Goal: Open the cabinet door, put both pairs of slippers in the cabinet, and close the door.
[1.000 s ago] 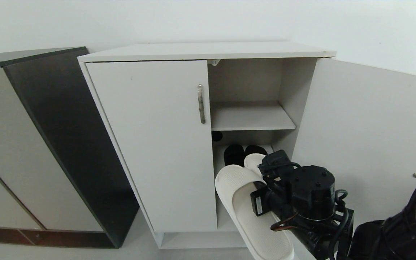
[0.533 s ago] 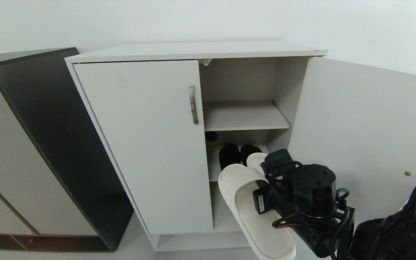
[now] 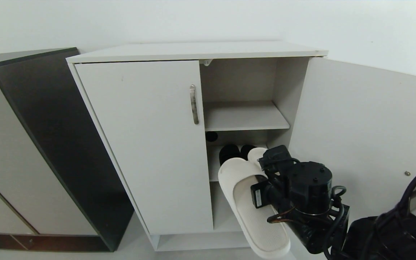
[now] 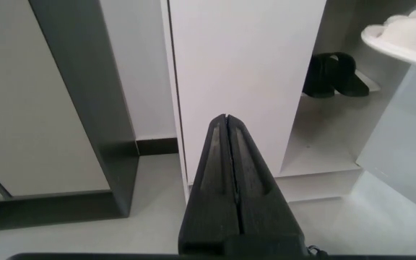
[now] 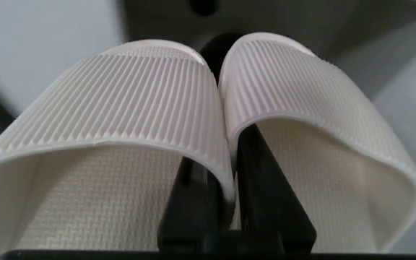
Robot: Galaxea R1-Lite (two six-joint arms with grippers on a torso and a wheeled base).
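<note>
Your right gripper (image 5: 226, 155) is clamped on the white slippers (image 3: 255, 213). Its fingers pinch the two inner strap walls together, so the pair hangs side by side in the air, toes toward the cabinet (image 3: 193, 50). The grip sits near the straps and the heels trail long behind it. Keep the wrist level so the pair doesn't swing or slip. Your left gripper (image 4: 227, 126) is closed on nothing, low in front of the shut left door (image 3: 146, 144); leave it there, out of the way.

Ahead, the toes are just at the open right half, at about the height of the shelf with the black slippers (image 3: 229, 152). That shelf looks taken where you can see it, so aim for the bottom compartment (image 3: 226, 216) or the upper shelf (image 3: 244, 115). Go in straight, staying off the open right door (image 3: 356, 126). Clear the shelf edge and let go only once the soles rest flat, deep enough for the door to shut.
</note>
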